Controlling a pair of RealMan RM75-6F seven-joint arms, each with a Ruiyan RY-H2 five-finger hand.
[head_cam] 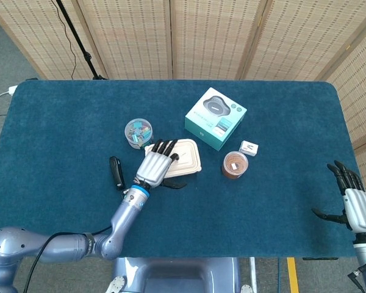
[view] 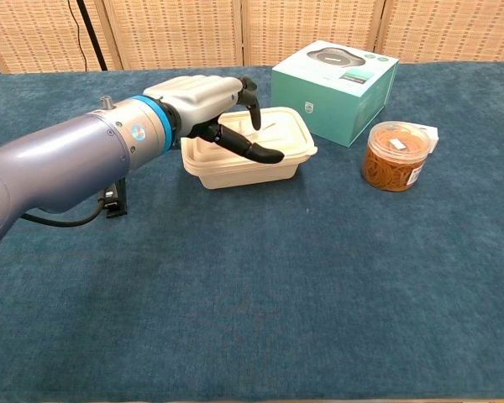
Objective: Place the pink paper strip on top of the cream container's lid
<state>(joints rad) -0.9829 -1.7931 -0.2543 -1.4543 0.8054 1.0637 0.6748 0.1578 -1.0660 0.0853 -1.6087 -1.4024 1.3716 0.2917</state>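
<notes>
meanwhile, left hand [view: 206, 109] hovers over the cream container [view: 281, 151], fingers spread, holding nothing; a pale strip [view: 267, 128] already lies on its lid, so taking hold of the strip seems next.

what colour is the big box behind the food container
Teal box with a white top showing a dark round device; the chest view shows it best.

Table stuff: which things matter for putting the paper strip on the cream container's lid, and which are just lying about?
Job: cream container, paper strip on its lid, left robot hand.
Lying about: teal box, brown jar, clip tub, black stapler, right robot hand.
</notes>
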